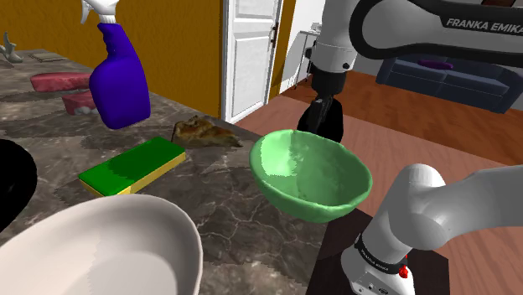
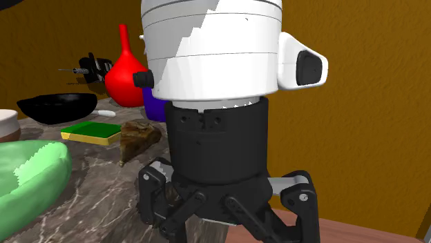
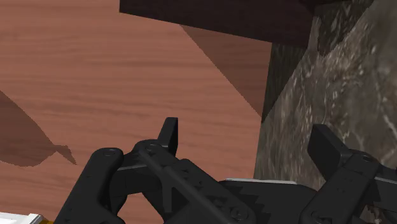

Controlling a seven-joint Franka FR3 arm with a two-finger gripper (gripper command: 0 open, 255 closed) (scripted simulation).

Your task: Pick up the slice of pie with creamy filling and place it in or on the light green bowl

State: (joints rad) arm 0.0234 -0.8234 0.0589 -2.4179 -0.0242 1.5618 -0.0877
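The pie slice (image 1: 201,130) is a brown wedge lying on the dark marble counter (image 1: 226,209), beside the green-and-yellow sponge (image 1: 134,166). The light green bowl (image 1: 310,176) stands at the counter's edge nearest the arm. My gripper (image 1: 325,124) hangs just beyond the bowl's far rim, off the counter and over the wooden floor, a good way from the pie slice (image 2: 138,134). In the wrist view my gripper (image 3: 248,141) is open, its fingertips (image 3: 168,133) well apart with nothing between them. Below them lie the floor and the counter's edge (image 3: 305,114).
A purple spray bottle (image 1: 120,80) stands behind the sponge. A large white bowl (image 1: 109,251) sits at the shoulder view's lower left. A black frying pan and a red bulb-shaped vessel (image 2: 128,72) stand farther along the counter. A white door (image 1: 251,50) and a blue sofa (image 1: 444,80) lie beyond.
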